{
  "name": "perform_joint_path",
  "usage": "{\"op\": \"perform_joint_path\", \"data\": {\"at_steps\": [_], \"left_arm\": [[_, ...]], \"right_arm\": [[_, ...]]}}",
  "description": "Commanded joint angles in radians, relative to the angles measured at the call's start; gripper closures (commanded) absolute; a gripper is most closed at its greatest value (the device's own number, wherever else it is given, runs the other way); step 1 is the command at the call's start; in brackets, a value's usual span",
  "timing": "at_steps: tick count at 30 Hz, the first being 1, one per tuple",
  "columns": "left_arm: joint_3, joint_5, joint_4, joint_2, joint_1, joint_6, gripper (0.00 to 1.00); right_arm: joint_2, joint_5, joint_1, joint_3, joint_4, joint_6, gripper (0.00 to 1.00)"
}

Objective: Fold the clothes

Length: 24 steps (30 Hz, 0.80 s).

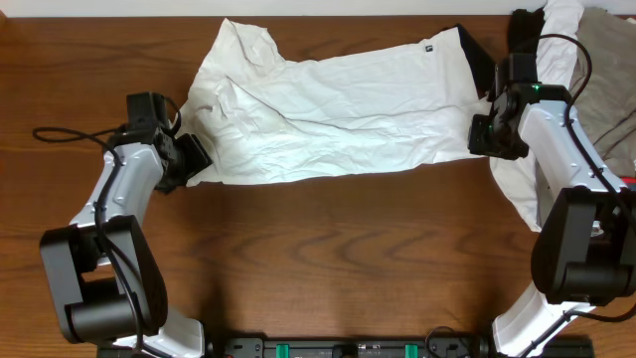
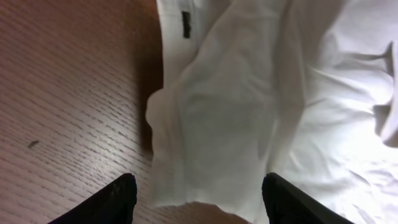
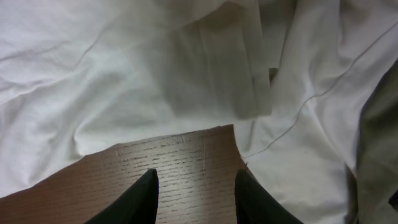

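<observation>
large plain white thin cotton shirt lies spread and rumpled across the far middle of the brown wood-grain worktop, long axis running left to right. small dark label shows near its far right edge.

left fingers sit low at the shirt's left end. in the left wrist view the two dark left fingers are spread wide, released. a doubled edge of the shirt lies in the gap between them, not pinched. bare worktop to one side, and the label is visible further off.

right fingers are at the shirt's right end. in the right wrist view the right fingers are parted, grasping nothing, with only bare worktop between them. the shirt's hem lies just ahead, apart from the tips.

second white garment lies under the right arm, touching the shirt's right end. grey-khaki cloth is in the far right corner. a strip of black cloth sits by the shirt's far right corner.
</observation>
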Motion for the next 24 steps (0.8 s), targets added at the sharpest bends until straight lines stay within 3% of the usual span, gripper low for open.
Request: {"op": "perform_joint_path", "data": {"at_steps": [1,3,5,12,13,20,24], "left_arm": [[-0.033,-0.029,0.012,0.011,0.002,-0.005,0.33],[-0.038,-0.025,0.021,0.022,0.001,-0.005,0.34],[-0.038,-0.014,0.031,0.036,0.0,-0.001,0.41],[-0.038,0.01,0.068,0.087,0.001,0.016,0.91],[-0.038,0.008,0.069,0.087,0.001,0.042,0.94],[-0.038,-0.164,0.026,0.085,0.018,0.085,0.94],[-0.038,-0.166,0.023,0.085,0.05,0.085,0.94]], "right_arm": [[0.009,-0.003,0.008,-0.005,-0.003,0.003,0.62],[0.009,-0.004,0.008,-0.005,-0.003,0.003,0.62],[0.009,-0.004,0.008,-0.005,-0.003,0.003,0.62],[0.009,-0.004,0.008,-0.005,-0.003,0.003,0.62],[0.009,-0.004,0.008,-0.005,-0.003,0.003,0.62],[0.009,-0.003,0.007,-0.005,-0.009,0.003,0.62],[0.009,-0.004,0.007,-0.005,-0.009,0.003,0.62]]}}
